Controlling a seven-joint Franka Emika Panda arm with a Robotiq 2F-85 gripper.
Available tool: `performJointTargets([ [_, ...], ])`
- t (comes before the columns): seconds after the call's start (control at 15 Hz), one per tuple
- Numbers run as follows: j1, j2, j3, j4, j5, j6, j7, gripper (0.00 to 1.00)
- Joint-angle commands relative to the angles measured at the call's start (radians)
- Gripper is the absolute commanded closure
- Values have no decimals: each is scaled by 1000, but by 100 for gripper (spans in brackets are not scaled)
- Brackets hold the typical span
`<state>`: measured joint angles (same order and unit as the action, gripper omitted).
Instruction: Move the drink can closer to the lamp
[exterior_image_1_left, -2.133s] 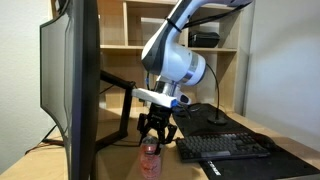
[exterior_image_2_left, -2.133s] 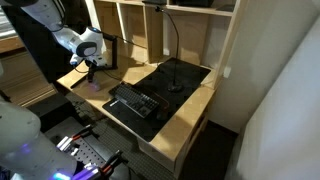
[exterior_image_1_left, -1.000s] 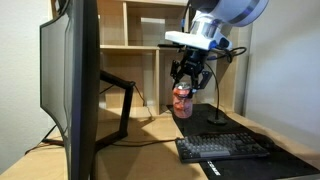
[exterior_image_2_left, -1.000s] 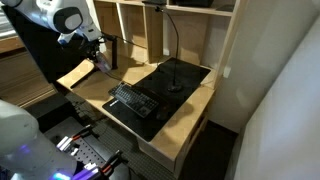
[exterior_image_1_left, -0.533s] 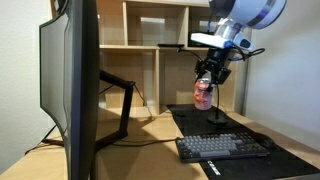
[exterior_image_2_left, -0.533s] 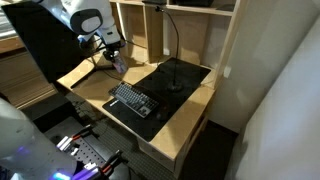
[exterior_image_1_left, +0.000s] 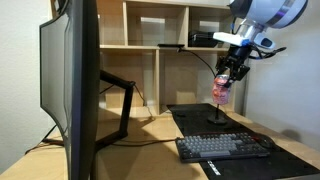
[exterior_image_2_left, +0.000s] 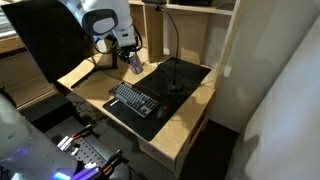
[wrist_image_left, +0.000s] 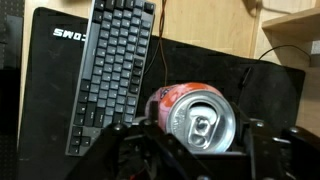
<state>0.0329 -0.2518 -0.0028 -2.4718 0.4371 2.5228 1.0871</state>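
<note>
**Pink-red can held in the air over the black mat**

The drink can (wrist_image_left: 193, 116) is a small, slim cylinder with a pink-red side and a silvery top. Its pull tab and mouth are plain in the wrist view. It hangs upright, clear of the table (exterior_image_2_left: 197, 108), above the black desk mat (exterior_image_2_left: 172, 78) beyond the far end of the keyboard (exterior_image_2_left: 134, 100). In an exterior view it shows near the thin black stem of the lamp (exterior_image_2_left: 176, 50), though not touching it.

The gripper (exterior_image_1_left: 224, 84) points downward with its fingers closed partway, pressing on opposite sides of the can. It touches nothing else. In the wrist view its dark fingers (wrist_image_left: 122, 150) flank the can at the lower edge.

There is one can, one lamp, one keyboard, one mat and one monitor (exterior_image_1_left: 70, 90).
</note>
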Motion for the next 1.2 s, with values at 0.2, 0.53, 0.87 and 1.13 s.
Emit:
performJointTargets([
  [0.2,-135,203,-112,160,31,25,71,59],
  [0.53,-190,266,-179,243,56,14,73,34],
  [0.87,-215,473,-207,425,65,1,221,59],
  [1.13,-256,655,-215,653,140,-19,379,59],
])
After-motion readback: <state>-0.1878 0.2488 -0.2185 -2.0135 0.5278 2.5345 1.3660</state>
